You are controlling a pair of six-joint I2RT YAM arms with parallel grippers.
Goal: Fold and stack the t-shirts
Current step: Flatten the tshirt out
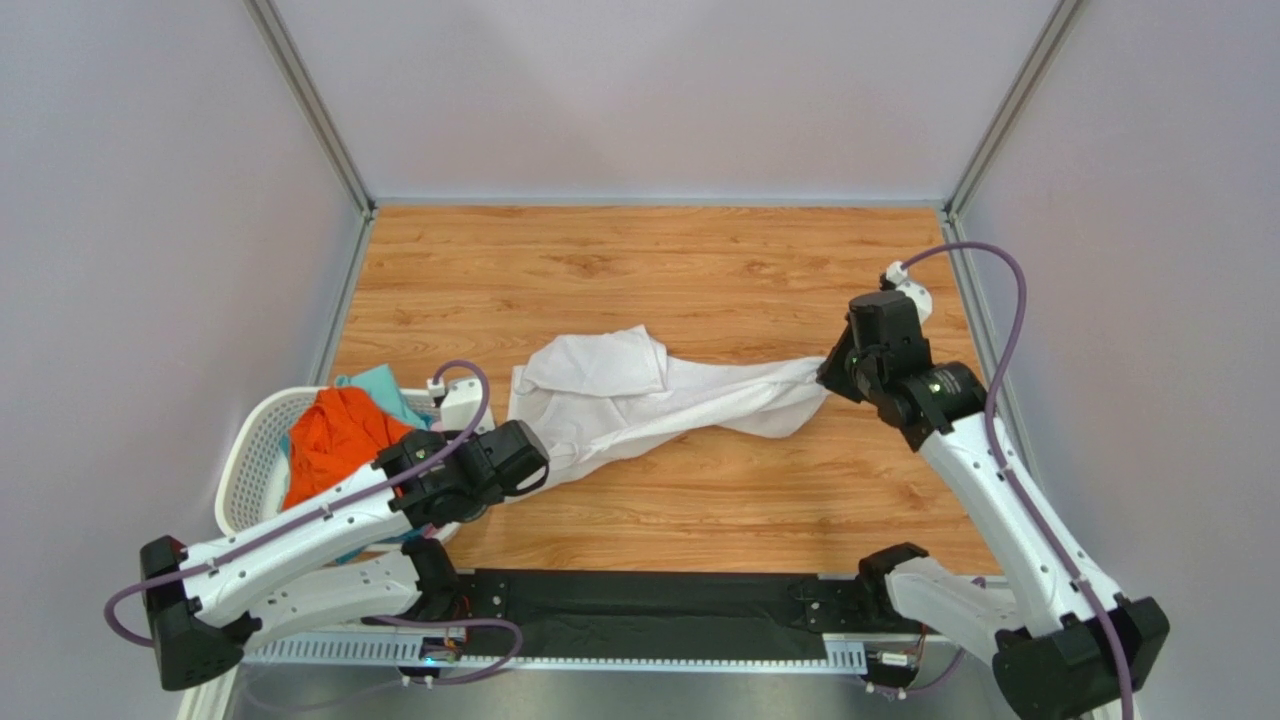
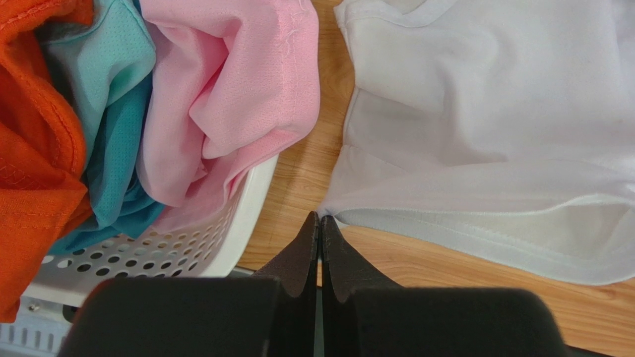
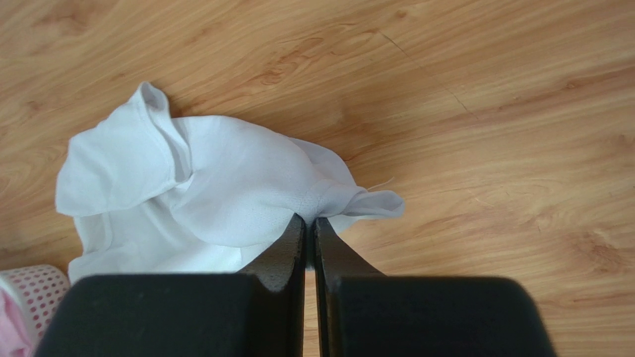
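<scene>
On the wooden table (image 1: 721, 270) the white t-shirt (image 1: 631, 393) lies stretched between the arms. The right gripper (image 3: 308, 220) pinches its bunched end. The left gripper (image 2: 320, 217) pinches a hem corner beside the laundry basket (image 2: 223, 245), which holds the orange t-shirt (image 2: 30, 171), teal t-shirt (image 2: 112, 134) and pink t-shirt (image 2: 223, 89).

T-shirts, four: one white t-shirt (image 1: 646, 393), one orange t-shirt (image 1: 343, 432), one teal t-shirt (image 2: 112, 111), one pink t-shirt (image 2: 223, 97).
Laundry basket (image 1: 256, 450), one: white, perforated.
Arms, two: left arm (image 1: 301, 533), right arm (image 1: 1022, 510).
Claws, two: left claw (image 2: 320, 222), right claw (image 3: 308, 222).
Wooden surface (image 1: 676, 270), one.
</scene>
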